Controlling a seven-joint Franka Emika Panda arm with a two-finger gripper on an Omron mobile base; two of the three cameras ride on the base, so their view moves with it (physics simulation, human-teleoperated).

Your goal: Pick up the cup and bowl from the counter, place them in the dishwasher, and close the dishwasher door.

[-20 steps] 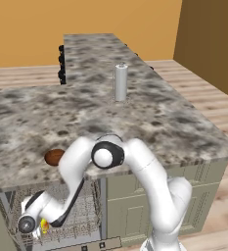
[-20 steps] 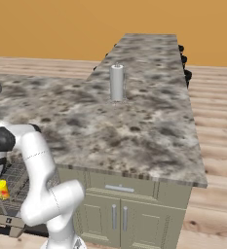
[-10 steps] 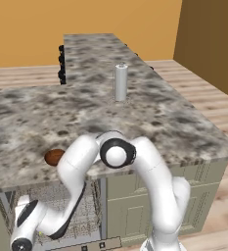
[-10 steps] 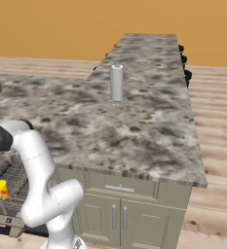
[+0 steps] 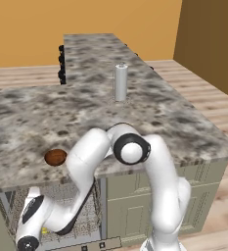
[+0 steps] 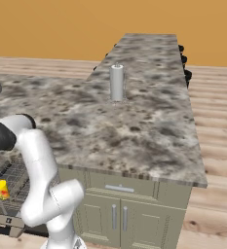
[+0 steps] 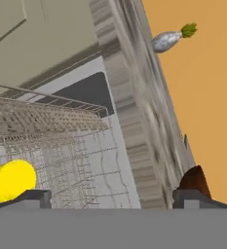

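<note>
Granite counter (image 5: 149,108): big mottled L-shaped slab over olive cabinets; it carries the bowl near its front edge and a tall grey cylinder (image 5: 120,82) further back.
Dishwasher (image 5: 81,215): under the counter, open, grey wire rack pulled into sight; the cup already sits in it, so I judge half the loading done.
Arm: reaches down low by the rack, hand at the bottom left of the left base view.
Gripper (image 7: 112,197): fingers spread wide with nothing between them, just above the rack in the hand view.
Bowl (image 5: 56,157): dark reddish-brown, on the counter near its front edge, above the open dishwasher and well apart from the cylinder.
Cup (image 6: 1,188): yellow with a red mark, resting in the rack; it looks tilted in the hand view.
Step in hand: as I read it, clearing the rack to go for the bowl.
Doing it well: lift straight out so the fingers miss the wires and the counter edge, keep them spread, come down over the bowl from above, and grip across its rim.
Hard to make out: the door panel is cut off at the frame bottoms, so its angle is unclear; whether the cup stands or lies I cannot tell; the bowl's inside is not visible.
</note>
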